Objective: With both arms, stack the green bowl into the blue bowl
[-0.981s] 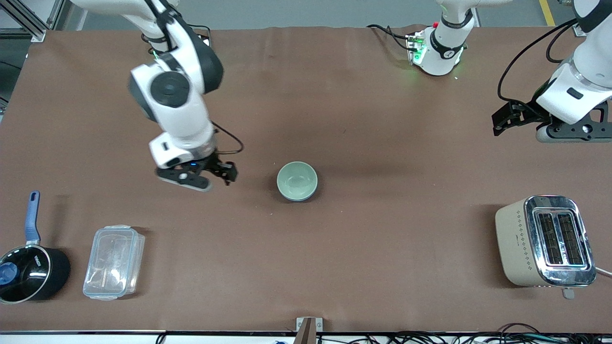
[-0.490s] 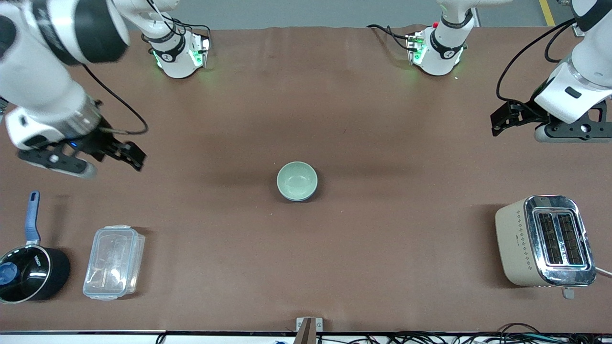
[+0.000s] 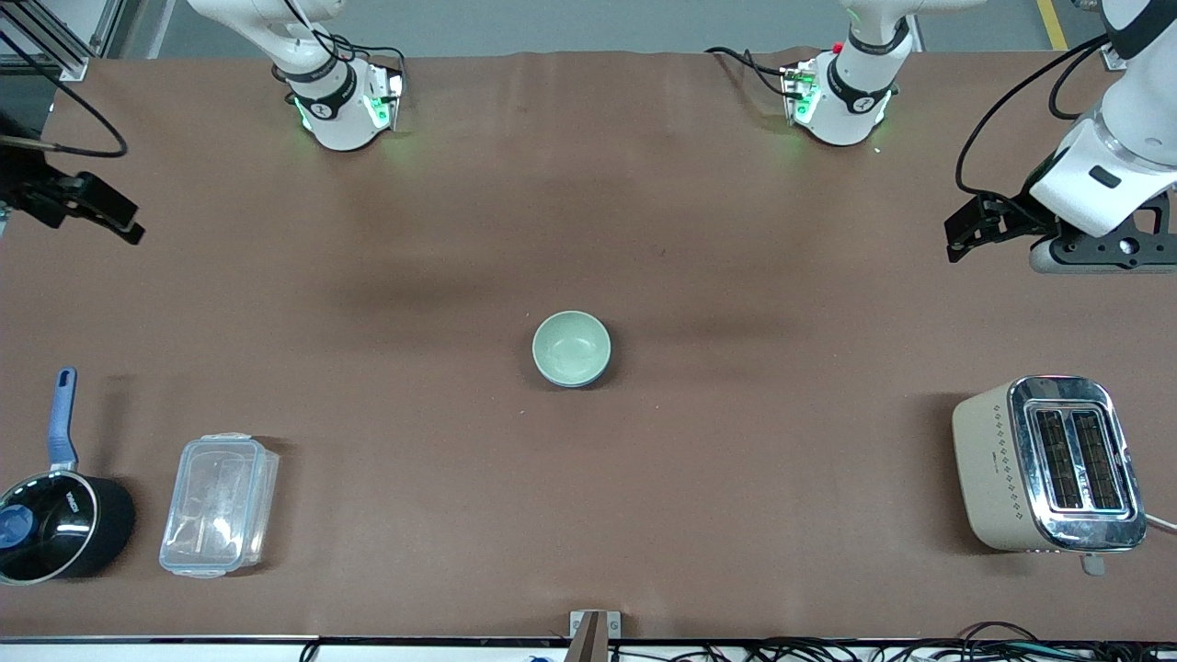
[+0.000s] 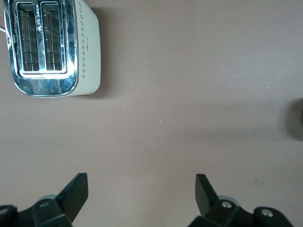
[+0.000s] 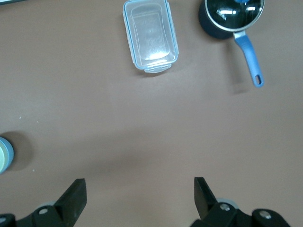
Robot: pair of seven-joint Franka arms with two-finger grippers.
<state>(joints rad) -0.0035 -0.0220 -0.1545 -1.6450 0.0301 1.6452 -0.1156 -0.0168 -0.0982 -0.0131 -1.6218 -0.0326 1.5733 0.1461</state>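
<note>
The pale green bowl [image 3: 571, 347] sits inside the blue bowl [image 3: 583, 382] at the middle of the table; only a thin blue edge shows under it. Both show at the edge of the right wrist view, green bowl [image 5: 4, 159] in blue bowl [image 5: 6, 143]. My right gripper [image 3: 92, 208] is open and empty, up over the table's edge at the right arm's end, well apart from the bowls; its jaws [image 5: 140, 191] stand wide. My left gripper [image 3: 973, 225] is open and empty over the left arm's end; its jaws [image 4: 142, 189] stand wide.
A beige and chrome toaster [image 3: 1048, 464] stands near the front camera at the left arm's end. A clear plastic box [image 3: 219, 505] and a black saucepan with a blue handle [image 3: 55, 515] lie near the front camera at the right arm's end.
My right arm has swung from beside the bowls out to the table's edge at the right arm's end. The left arm and the bowls have not moved.
</note>
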